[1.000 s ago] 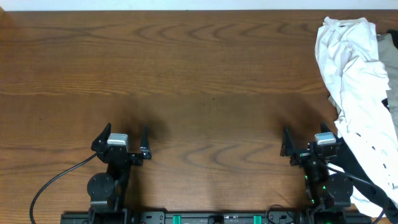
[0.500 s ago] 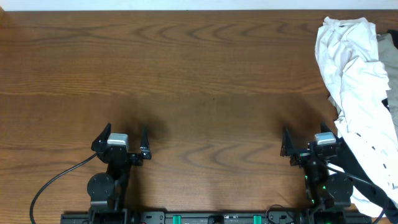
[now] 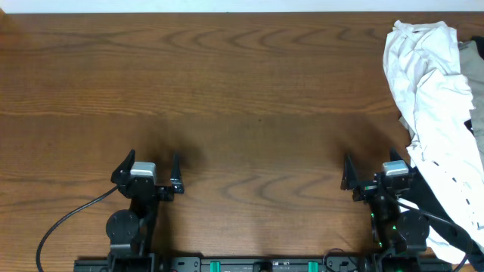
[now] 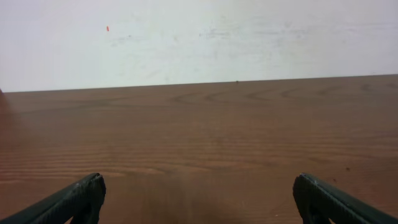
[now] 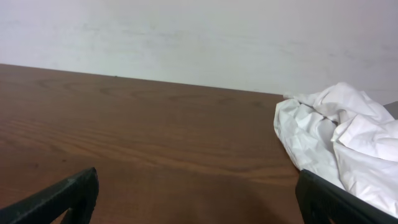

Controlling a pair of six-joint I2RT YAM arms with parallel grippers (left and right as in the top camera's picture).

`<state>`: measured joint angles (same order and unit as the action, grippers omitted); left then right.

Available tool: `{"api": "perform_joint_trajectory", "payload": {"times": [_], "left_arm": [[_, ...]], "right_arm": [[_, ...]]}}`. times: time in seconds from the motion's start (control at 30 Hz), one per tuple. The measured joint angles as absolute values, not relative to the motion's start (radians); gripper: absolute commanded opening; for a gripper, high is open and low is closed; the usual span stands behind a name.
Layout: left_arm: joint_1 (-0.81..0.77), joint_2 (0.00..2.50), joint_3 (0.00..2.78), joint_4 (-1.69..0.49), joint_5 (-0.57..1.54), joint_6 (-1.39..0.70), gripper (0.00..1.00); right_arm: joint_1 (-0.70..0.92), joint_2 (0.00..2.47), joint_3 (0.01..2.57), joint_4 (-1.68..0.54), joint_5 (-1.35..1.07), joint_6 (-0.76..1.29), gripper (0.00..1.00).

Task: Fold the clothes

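A crumpled heap of white clothes (image 3: pixel 435 113) lies along the table's right edge, from the far corner down past my right arm. It also shows in the right wrist view (image 5: pixel 345 146) at the right. My right gripper (image 3: pixel 374 170) is open and empty near the front edge, just left of the heap; its fingers (image 5: pixel 199 199) span bare wood. My left gripper (image 3: pixel 151 162) is open and empty at the front left, far from the clothes; its fingers (image 4: pixel 199 199) frame bare table.
The brown wooden table (image 3: pixel 242 98) stretches between the arms and the back edge. A white wall (image 4: pixel 199 37) stands behind the table. A black cable (image 3: pixel 68 219) loops by the left arm's base. Something dark and grey (image 3: pixel 476 83) shows at the right edge behind the clothes.
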<state>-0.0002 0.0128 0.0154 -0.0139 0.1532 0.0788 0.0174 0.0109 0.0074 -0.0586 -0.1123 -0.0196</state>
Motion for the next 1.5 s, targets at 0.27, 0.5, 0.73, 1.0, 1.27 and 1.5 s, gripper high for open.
{"api": "perform_joint_trajectory", "payload": {"times": [0.27, 0.5, 0.73, 1.0, 1.27, 1.5], "left_arm": [[0.0, 0.013, 0.016, -0.014, 0.153, 0.079, 0.98], [0.0, 0.013, 0.016, -0.012, 0.153, 0.078, 0.98], [0.0, 0.018, 0.031, -0.029, 0.184, -0.063, 0.98], [0.0, 0.155, 0.227, -0.206, 0.237, -0.171, 0.98], [0.0, 0.485, 0.595, -0.521, 0.229, -0.187, 0.98], [0.0, 0.734, 0.851, -0.72, 0.225, -0.187, 0.98]], "right_arm": [[0.017, 0.011, 0.007, -0.054, -0.122, -0.02, 0.99], [0.017, 0.011, 0.007, -0.056, -0.135, 0.087, 0.99], [0.017, 0.042, 0.053, -0.177, -0.11, 0.155, 0.99], [0.017, 0.233, 0.287, -0.422, -0.043, 0.179, 0.99], [0.017, 0.58, 0.633, -0.72, 0.055, 0.203, 0.99], [0.017, 0.831, 0.786, -0.783, 0.044, 0.176, 0.99]]}}
